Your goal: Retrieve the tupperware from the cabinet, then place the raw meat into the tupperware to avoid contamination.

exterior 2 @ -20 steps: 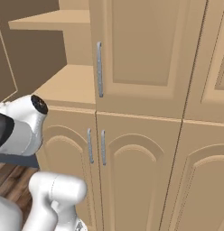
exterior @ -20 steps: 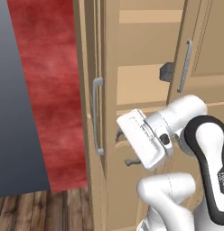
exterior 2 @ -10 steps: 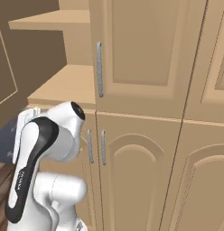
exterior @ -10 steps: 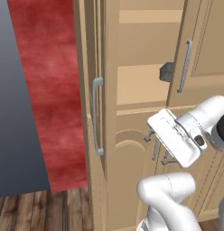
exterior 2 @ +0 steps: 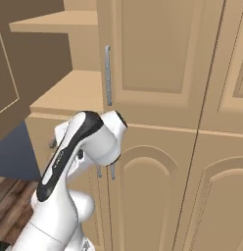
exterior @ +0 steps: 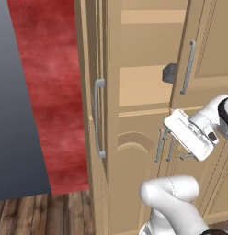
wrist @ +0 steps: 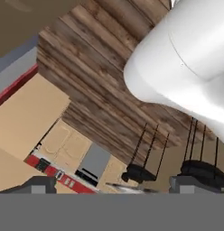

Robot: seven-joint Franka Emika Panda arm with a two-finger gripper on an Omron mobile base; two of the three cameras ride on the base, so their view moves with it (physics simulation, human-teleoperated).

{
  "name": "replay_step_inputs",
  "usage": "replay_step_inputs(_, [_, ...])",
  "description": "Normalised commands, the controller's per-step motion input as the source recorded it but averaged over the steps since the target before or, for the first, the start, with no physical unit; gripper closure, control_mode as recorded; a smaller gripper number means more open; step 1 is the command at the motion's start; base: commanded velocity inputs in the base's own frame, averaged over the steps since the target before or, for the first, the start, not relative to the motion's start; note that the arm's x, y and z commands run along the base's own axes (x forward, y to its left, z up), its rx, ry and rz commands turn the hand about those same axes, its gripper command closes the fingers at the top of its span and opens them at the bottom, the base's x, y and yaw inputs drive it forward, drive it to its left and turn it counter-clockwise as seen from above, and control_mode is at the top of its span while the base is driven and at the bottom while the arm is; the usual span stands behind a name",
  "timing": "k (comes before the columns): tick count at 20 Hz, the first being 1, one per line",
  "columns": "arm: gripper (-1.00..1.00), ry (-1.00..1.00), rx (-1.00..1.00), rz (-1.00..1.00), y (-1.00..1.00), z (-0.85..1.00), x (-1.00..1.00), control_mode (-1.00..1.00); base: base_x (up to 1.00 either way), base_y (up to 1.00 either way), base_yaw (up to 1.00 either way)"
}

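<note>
even, flat rendered light throughout, bright, no clear source. soft shading inside the open cabinet (exterior: 134, 87) under its shelves; faint shadow beneath the bar handles. no glare. soft, low-resolution edges in base views. hand view tilted, blurry, wood floor (wrist: 100, 90) smeared.

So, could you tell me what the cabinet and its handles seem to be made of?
The cabinet looks like light-tan wood or a wood-look laminate with a matte finish; no grain shows. Its handles look like brushed metal, being slim silver-grey bars with a soft sheen.
</note>
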Motion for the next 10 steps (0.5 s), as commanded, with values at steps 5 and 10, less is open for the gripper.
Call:
replay_step_inputs(5, [-1.0,-0.17,-0.39,0.3,-0.13,-0.38,0.09,-1.0,0.0,0.0,0.0])
replay_step_inputs(10, [-1.0,-0.21,-0.46,0.31,-0.05,-0.18,0.0,-1.0,0.0,0.0,0.0])
